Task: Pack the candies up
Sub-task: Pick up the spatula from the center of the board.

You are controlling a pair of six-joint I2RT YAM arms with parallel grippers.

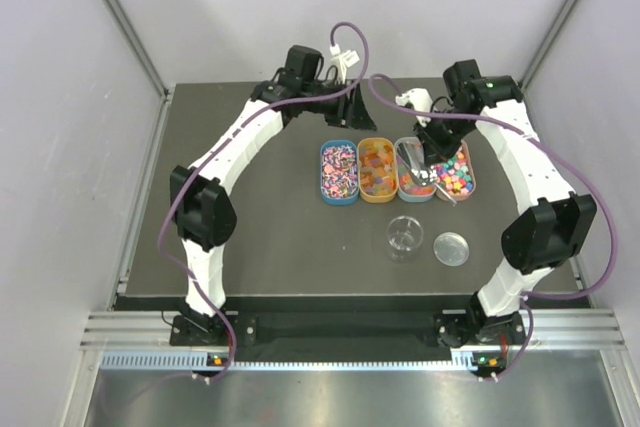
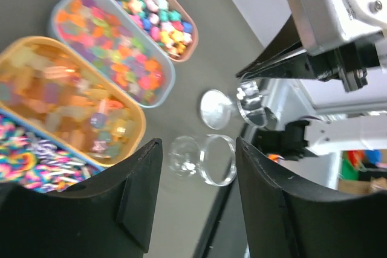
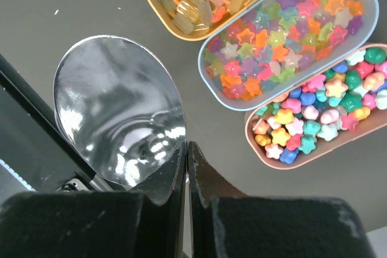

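Observation:
The candies fill four oval trays in a row: pink-black-white bits (image 1: pixel 338 171), orange-yellow gummies (image 1: pixel 377 169), rainbow star gummies (image 1: pixel 411 183) and pastel pieces (image 1: pixel 458 173). In the right wrist view the star gummies (image 3: pixel 284 34) and pastel pieces (image 3: pixel 314 116) lie close by. My right gripper (image 3: pixel 186 146) is shut on the silver scoop (image 3: pixel 118 116), whose bowl is empty. From above, that right gripper (image 1: pixel 428 152) holds the scoop (image 1: pixel 417 175) over the row's right half. My left gripper (image 2: pixel 198 143) is open with nothing in it, hovering behind the trays (image 1: pixel 352 112).
A clear round jar (image 1: pixel 404 237) stands in front of the trays, its lid (image 1: pixel 451 248) flat beside it on the right. In the left wrist view the jar (image 2: pixel 205 160) and lid (image 2: pixel 216 108) lie beyond the fingers. Grey walls enclose the dark table (image 1: pixel 270 247).

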